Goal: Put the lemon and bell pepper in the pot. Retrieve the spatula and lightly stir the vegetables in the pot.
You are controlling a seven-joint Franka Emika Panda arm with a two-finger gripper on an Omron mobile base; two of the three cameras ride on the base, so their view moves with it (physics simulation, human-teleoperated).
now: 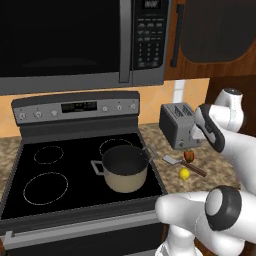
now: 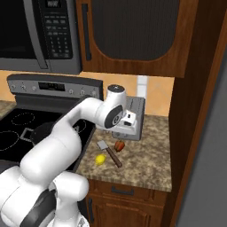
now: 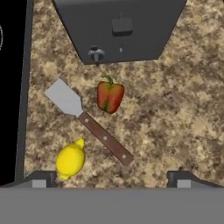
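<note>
From where I drive, the pot (image 1: pixel 124 169) sits on the stove (image 1: pixel 75 170), toward its right side, on the front burner. To the right of the stove runs the countertop (image 2: pixel 146 155). On it the toaster (image 1: pixel 177 125) stands at the back. In front of the toaster lie the bell pepper (image 3: pixel 109 96), the spatula (image 3: pixel 87 121) and the lemon (image 3: pixel 70 159). The spatula lies slanted between the two, the pepper behind it near the toaster, the lemon in front, nearer the stove's edge. Above the stove hangs the microwave (image 1: pixel 80 40).
</note>
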